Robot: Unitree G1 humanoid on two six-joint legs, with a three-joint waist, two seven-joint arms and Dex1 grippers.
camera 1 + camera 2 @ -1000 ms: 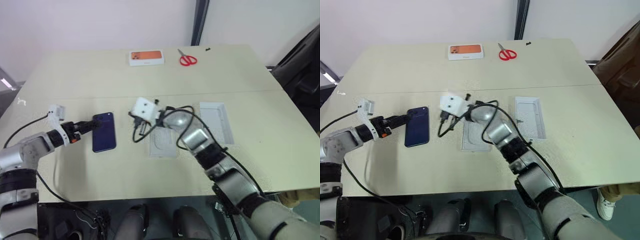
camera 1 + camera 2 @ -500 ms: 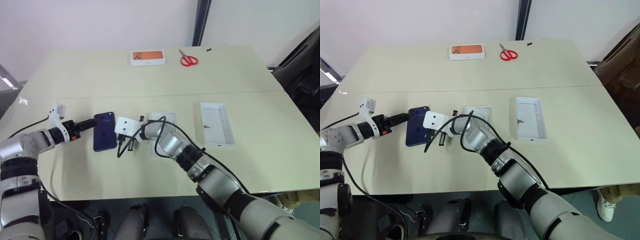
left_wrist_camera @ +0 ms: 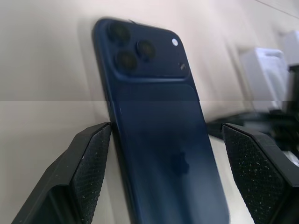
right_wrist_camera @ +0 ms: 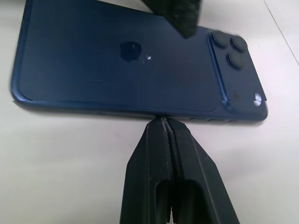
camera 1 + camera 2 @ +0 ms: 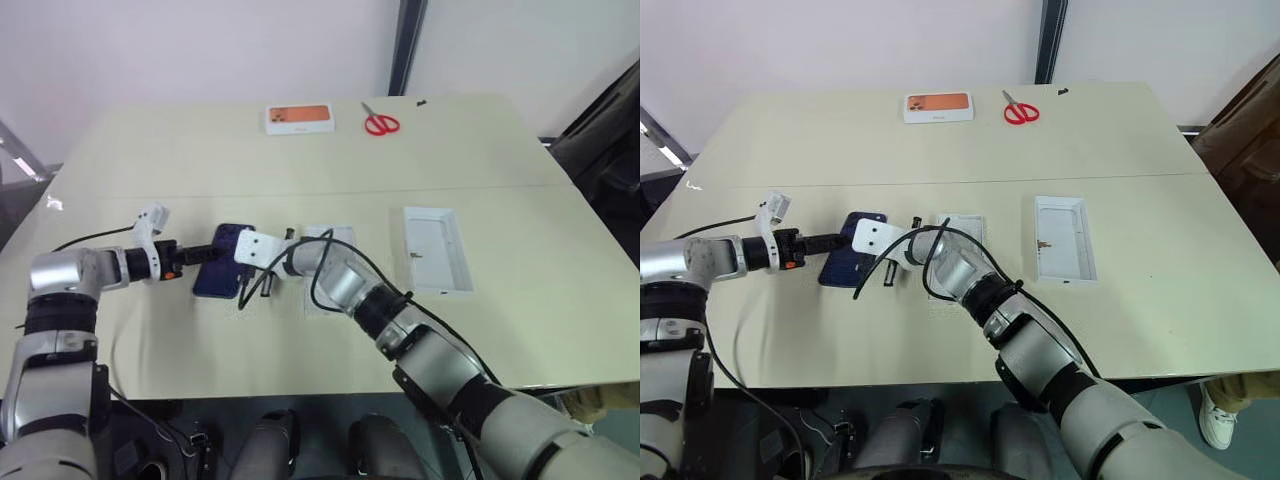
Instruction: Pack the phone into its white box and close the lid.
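Observation:
The navy phone (image 5: 222, 276) lies back up on the table, camera cluster at its far end. My left gripper (image 5: 208, 254) reaches in from the left and stands open, its two fingers (image 3: 91, 158) straddling the phone's width low over it. My right gripper (image 4: 162, 120) is shut, and its closed tip touches the phone's right long edge. The lid (image 5: 436, 250) lies open side up, white inside, well to the right. The white box lies at the table's far edge. A flat white rectangle (image 5: 322, 237) lies just right of the phone, half hidden under my right arm.
A white box with an orange picture (image 5: 298, 118) and red scissors (image 5: 380, 123) lie at the table's far edge. Black cables hang from both wrists over the table near the phone. A seam crosses the tabletop behind the phone.
My right gripper swung left and down from above the flat white rectangle to the phone's right edge. My left gripper moved right, further over the phone. The head camera shifted slightly.

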